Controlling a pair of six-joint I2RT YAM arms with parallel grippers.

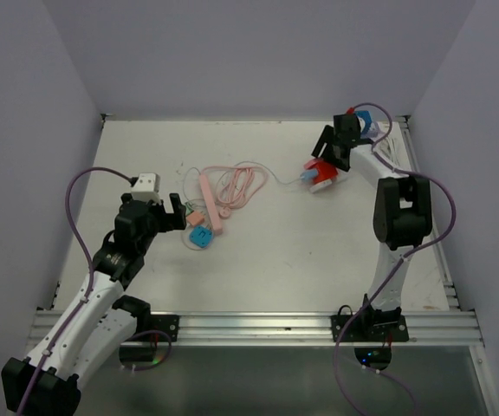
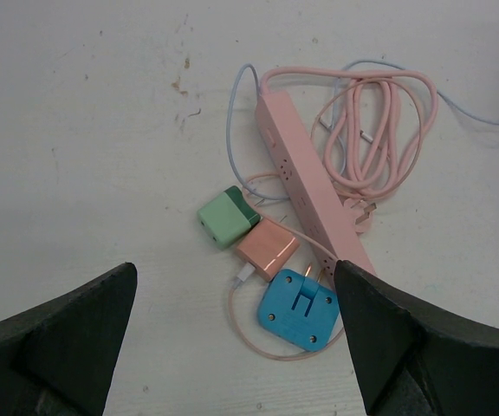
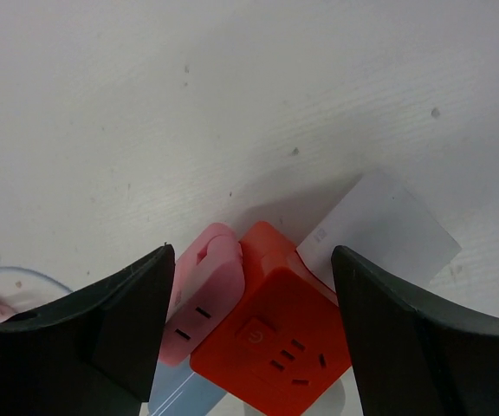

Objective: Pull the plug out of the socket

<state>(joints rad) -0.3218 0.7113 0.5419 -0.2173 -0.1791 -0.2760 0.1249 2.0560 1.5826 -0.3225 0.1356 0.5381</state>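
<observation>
The right end effector [image 3: 254,334] is partly closed around the red plastic cube socket [image 3: 275,325] on the white table [image 1: 275,260]. The rounded pink plug [image 3: 204,277] sticks out sideways toward one finger and looks pushed in, I think. The left end effector [image 1: 178,212], open wide, is well apart.

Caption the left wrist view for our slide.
Open left gripper frames pink power strip, green charger, peach charger, blue adapter.

The white bench [image 1: 275,260] bears a pink plastic power strip [image 2: 306,186] and green, salmon and blue adapters [image 2: 267,247] ahead of the left gripper [image 2: 235,286], and a red cube socket [image 3: 271,334] between the right gripper's fingers.
</observation>
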